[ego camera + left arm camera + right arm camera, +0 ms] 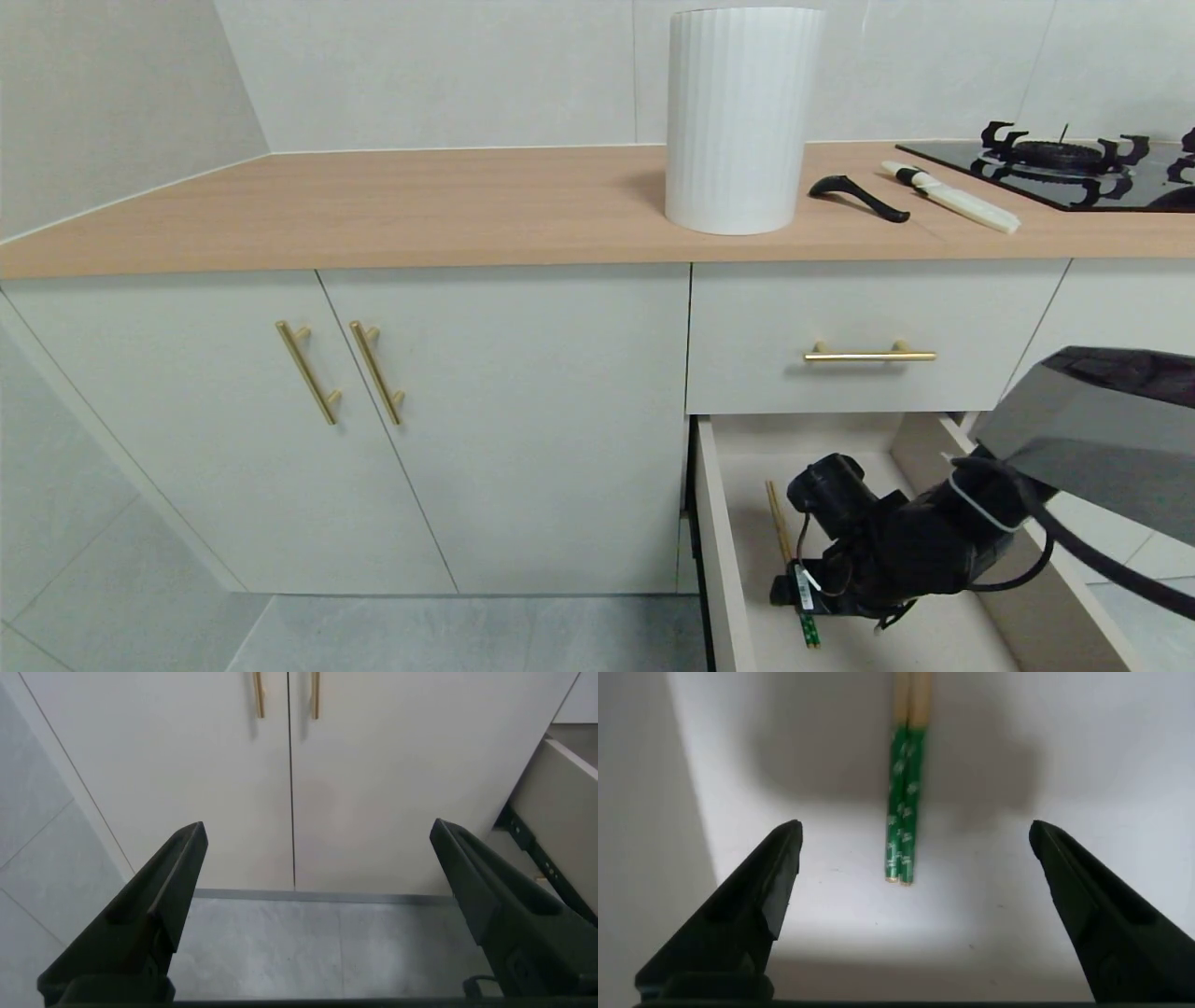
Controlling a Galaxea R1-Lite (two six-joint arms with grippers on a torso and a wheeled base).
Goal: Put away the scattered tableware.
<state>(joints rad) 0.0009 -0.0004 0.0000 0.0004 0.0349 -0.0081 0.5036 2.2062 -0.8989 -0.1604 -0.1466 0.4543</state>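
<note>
Right wrist view: right gripper (915, 828) is hovering over chopsticks (905, 784) in the drawer (719, 541), jaws gaping wide, gripping nothing.
left gripper (318, 828): hanging beside drawer, jaws wide, empty.

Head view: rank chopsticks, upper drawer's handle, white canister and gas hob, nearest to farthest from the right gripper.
1. chopsticks, in the open drawer, at the right gripper.
2. drawer handle, on the shut drawer above.
3. white canister, on the counter.
4. gas hob, counter's far right.
</note>
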